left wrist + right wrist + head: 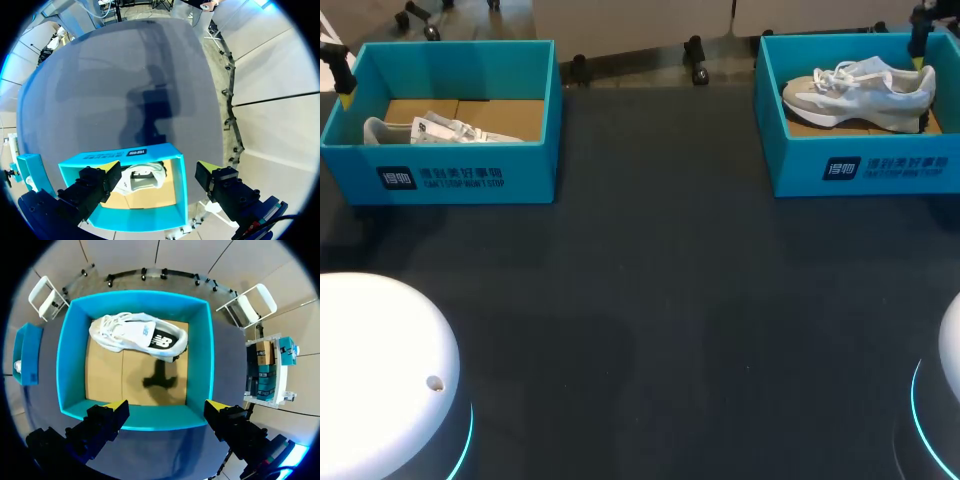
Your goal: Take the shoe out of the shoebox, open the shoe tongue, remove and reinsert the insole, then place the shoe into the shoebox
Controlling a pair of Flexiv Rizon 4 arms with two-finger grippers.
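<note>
Okay, head view: dark table (650,300) with two teal shoeboxes at its far side, well apart. The left shoebox (450,175) holds a white shoe (430,130) lying low on the cardboard floor, against the near wall. The right shoebox (865,165) holds a grey-white sneaker (860,88) upright on its sole, laces up, toe pointing left. Only the tip of the left arm (335,70) shows, at the outer far corner of the left shoebox. The tip of the right arm (921,35) shows over the far right corner of the right shoebox, above the sneaker's heel. Two white robot bases sit at the near corners, left base (380,360) and right base (952,350).

Left wrist view: the left gripper (160,167) points down over the left shoebox, fingers spread wide, holding nothing. One yellow tip is over the box's wall and the other is outside the box, above the table. The white shoe lies under and between the fingers, not touched. The other box shows off to one side.

Right wrist view: the right gripper (167,405) hangs straight above the right shoebox, fingers wide apart and empty, tips over the nearer wall. The sneaker lies ahead of the fingers against the farther wall, clear of both. The gripper's shadow (160,380) falls on the cardboard beside the sneaker.
</note>
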